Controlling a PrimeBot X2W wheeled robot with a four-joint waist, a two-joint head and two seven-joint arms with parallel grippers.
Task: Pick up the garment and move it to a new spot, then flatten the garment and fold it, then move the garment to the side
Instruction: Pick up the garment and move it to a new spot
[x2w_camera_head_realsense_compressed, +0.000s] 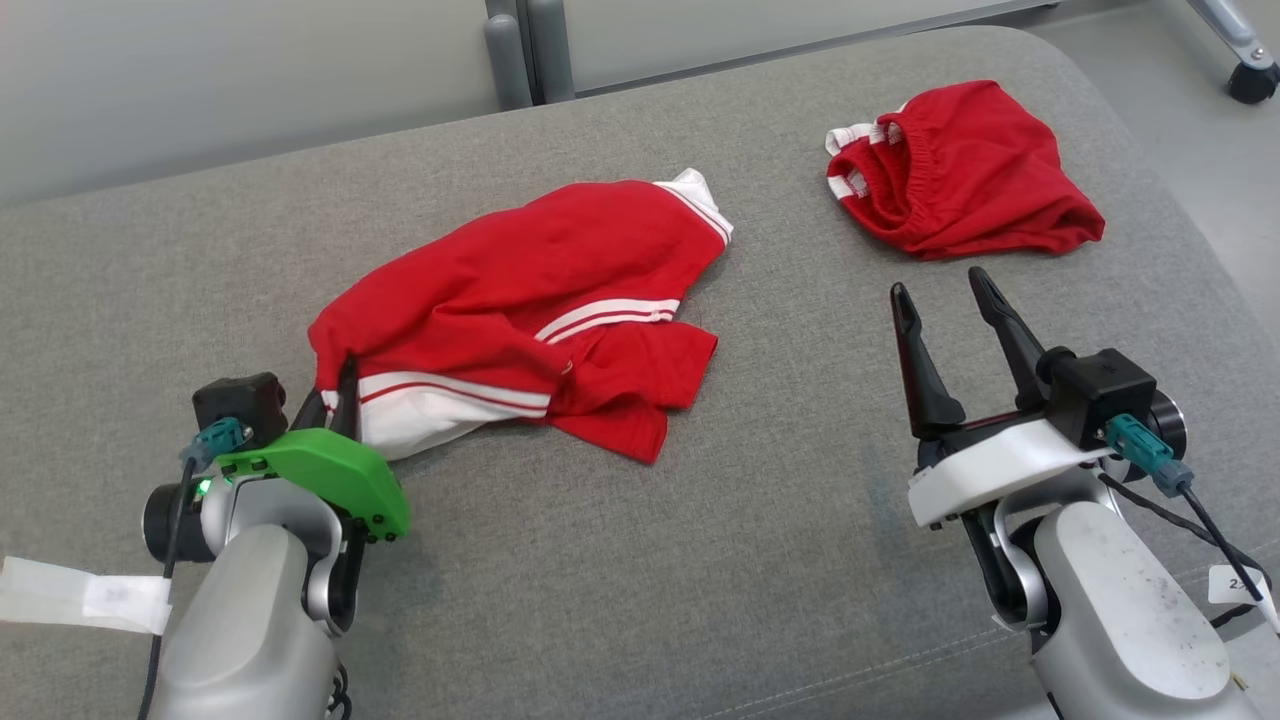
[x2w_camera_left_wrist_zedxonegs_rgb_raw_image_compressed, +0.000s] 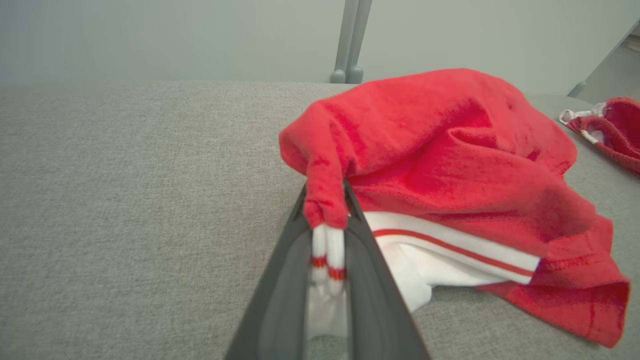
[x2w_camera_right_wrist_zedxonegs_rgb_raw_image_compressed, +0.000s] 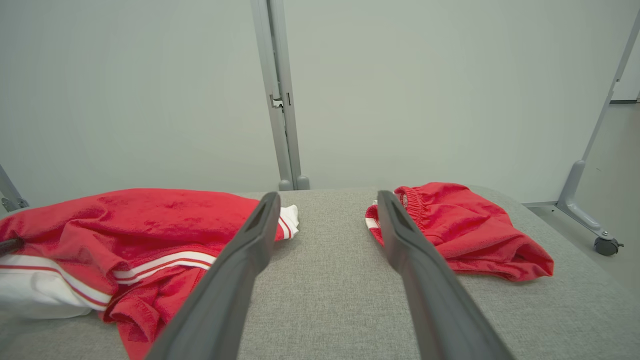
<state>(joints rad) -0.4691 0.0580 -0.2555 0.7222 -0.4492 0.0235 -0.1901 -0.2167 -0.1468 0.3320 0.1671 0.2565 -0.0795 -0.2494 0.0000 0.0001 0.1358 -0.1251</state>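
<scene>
Soft, even, fairly bright light fills all three views with no glare, leaving only faint shadows on the grey padded surface (x2w_camera_head_realsense_compressed: 640, 560) beside the left gripper (x2w_camera_head_realsense_compressed: 340, 385) at the lower left of the head view and under the red garment (x2w_camera_head_realsense_compressed: 520, 300). In the left wrist view, the fingers (x2w_camera_left_wrist_zedxonegs_rgb_raw_image_compressed: 280, 300) at bottom centre are blurred. The right wrist view's wide lens makes the frame post (x2w_camera_right_wrist_zedxonegs_rgb_raw_image_compressed: 600, 145) lean at the right edge.

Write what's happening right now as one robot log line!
left gripper: shut on red garment edge | right gripper: open, empty | red shorts: lying apart
</scene>
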